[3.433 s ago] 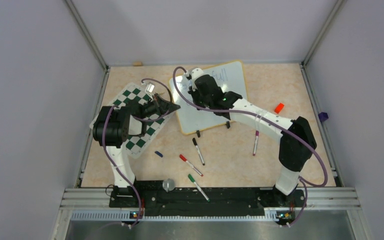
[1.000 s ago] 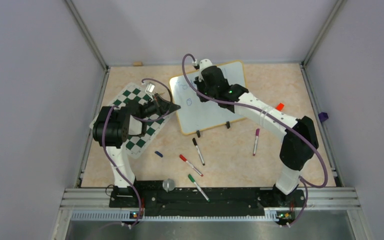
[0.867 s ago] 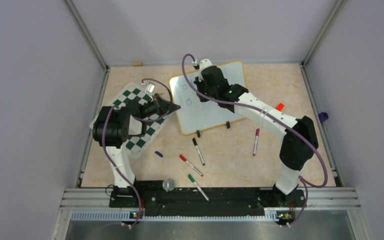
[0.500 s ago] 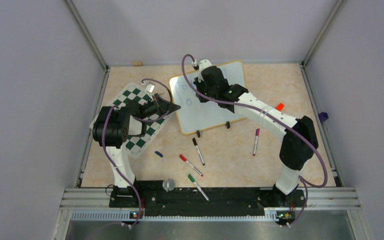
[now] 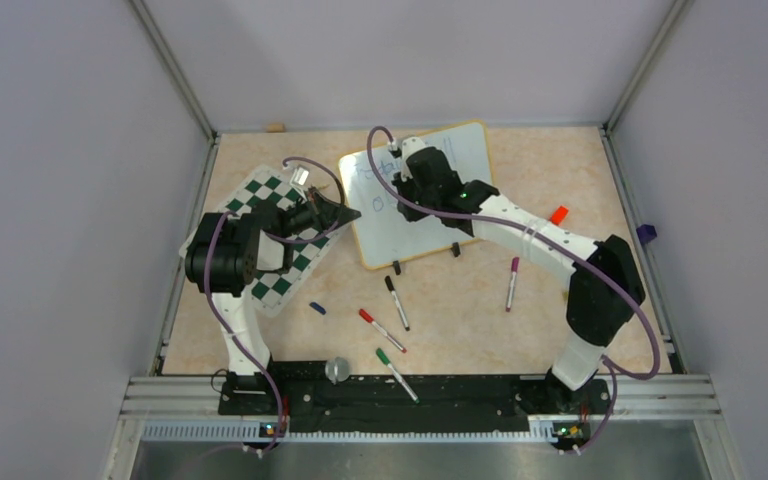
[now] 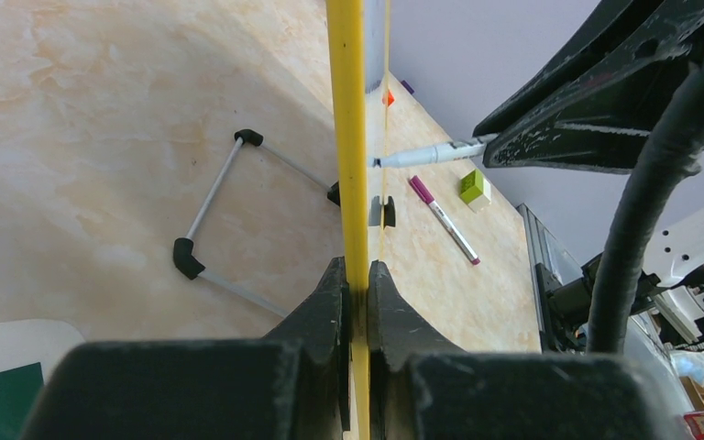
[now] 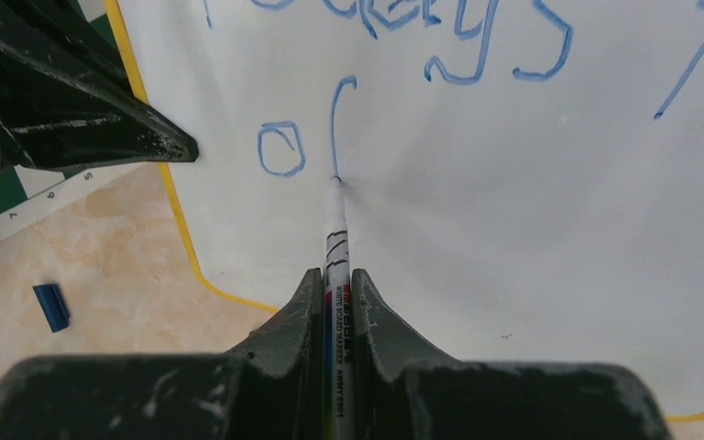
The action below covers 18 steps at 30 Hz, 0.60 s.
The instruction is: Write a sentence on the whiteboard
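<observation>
The whiteboard [image 5: 400, 240] lies tilted at the back middle, its yellow rim [image 6: 348, 137] edge-on in the left wrist view. My left gripper [image 5: 346, 213] is shut on its left rim [image 6: 356, 275]. My right gripper [image 5: 398, 200] is shut on a white marker [image 7: 337, 238], also seen in the left wrist view [image 6: 426, 153]. The marker's tip touches the board [image 7: 532, 238]. The sentence [image 7: 440, 27] is blue: part of "Today's" on the top line. Below it are an "o" [image 7: 280, 148] and a curved downstroke [image 7: 337, 119] ending at the tip.
A green-and-white chess mat [image 5: 272, 262] lies under my left arm. Black [image 5: 397, 302], red [image 5: 381, 329], green [image 5: 397, 373] and purple [image 5: 511, 284] markers lie on the near table, with a blue cap [image 5: 317, 308]. A red block [image 5: 558, 214] sits at the right.
My right gripper has moved with the marker toward the near side of the board, and a downstroke now stands right of the "o". My left gripper has not moved.
</observation>
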Each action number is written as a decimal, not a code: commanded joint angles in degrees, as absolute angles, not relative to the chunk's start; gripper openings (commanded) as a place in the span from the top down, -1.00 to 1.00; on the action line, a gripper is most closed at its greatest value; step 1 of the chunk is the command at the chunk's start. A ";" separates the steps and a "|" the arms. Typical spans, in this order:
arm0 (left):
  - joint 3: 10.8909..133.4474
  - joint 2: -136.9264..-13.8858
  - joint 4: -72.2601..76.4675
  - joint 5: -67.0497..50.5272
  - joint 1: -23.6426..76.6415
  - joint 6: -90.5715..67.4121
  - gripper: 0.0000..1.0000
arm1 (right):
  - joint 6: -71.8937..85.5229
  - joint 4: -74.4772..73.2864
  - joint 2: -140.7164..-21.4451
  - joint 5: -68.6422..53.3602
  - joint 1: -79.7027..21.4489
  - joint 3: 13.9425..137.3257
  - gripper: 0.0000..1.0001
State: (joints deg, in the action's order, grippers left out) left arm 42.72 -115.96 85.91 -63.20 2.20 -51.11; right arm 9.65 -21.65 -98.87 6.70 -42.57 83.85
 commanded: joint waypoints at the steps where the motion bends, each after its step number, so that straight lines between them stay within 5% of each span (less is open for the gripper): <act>1: 42.28 -113.91 92.81 -64.31 1.92 -46.26 1.00 | 10.16 -20.96 -95.77 6.99 -42.03 81.48 1.00; 18: 42.02 -113.72 92.81 -64.18 1.92 -46.22 1.00 | 11.10 -20.75 -93.19 4.83 -42.01 84.02 1.00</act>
State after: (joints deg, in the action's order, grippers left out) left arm 42.72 -115.96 86.19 -63.37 2.20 -51.11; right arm 10.46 -22.37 -96.49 6.02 -42.57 80.38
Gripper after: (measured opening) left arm 0.056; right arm 0.092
